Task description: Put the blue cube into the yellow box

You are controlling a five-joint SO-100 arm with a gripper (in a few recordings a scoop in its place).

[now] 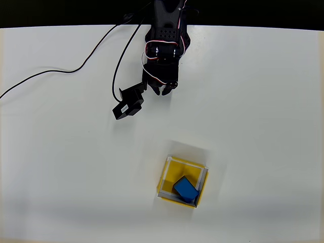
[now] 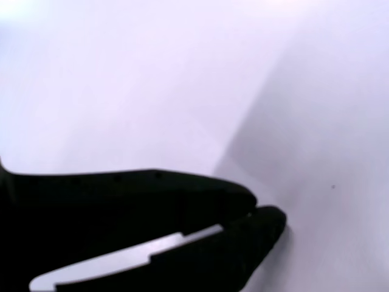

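In the overhead view the blue cube (image 1: 186,189) lies tilted inside the yellow box (image 1: 169,171), toward its lower right corner. The box stands on the white table below the middle. My black gripper (image 1: 163,90) is far up the table, near the arm's base and well apart from the box. In the wrist view its two fingers lie together, tips touching, so the gripper (image 2: 258,210) is shut with nothing in it, over bare white table.
A black cable (image 1: 76,68) runs from the arm across the upper left of the table (image 1: 263,101). The black wrist camera block (image 1: 127,105) juts out left of the gripper. The dark back edge of the table lies along the top.
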